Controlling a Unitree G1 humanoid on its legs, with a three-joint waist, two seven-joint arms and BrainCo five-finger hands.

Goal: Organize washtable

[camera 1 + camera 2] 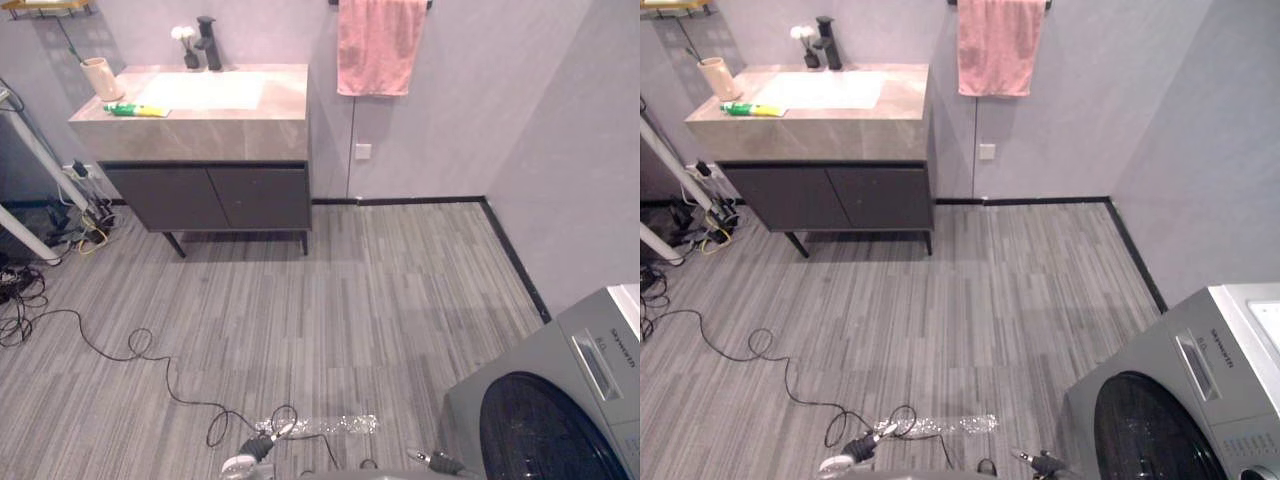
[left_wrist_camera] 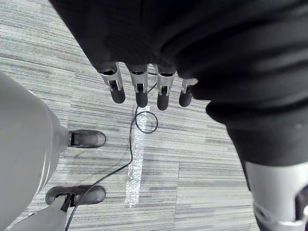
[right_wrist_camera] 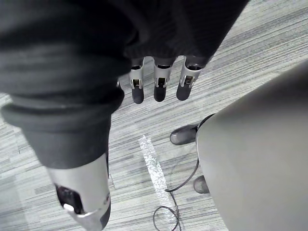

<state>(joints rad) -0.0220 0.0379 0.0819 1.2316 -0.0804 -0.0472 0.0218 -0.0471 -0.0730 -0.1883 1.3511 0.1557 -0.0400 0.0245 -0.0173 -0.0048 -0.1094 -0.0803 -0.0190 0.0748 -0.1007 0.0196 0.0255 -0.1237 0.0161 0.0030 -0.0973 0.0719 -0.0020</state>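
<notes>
The washtable (image 1: 285,108) stands far off at the upper left, against the wall, with a white basin (image 1: 205,90) set in its stone top. On its left end stands a beige cup (image 1: 100,78), and a green and yellow tube (image 1: 137,110) lies beside it. A black faucet (image 1: 209,43) and a small dark vase with white flowers (image 1: 186,45) stand at the back edge. My left hand (image 2: 139,89) and right hand (image 3: 161,82) hang low over the striped floor, fingers straight, holding nothing.
A pink towel (image 1: 380,45) hangs on the wall right of the washtable. A grey washing machine (image 1: 560,400) stands at the lower right. White stand legs (image 1: 30,150) and a tangle of cables (image 1: 20,290) are at the left. Striped floor lies between me and the washtable.
</notes>
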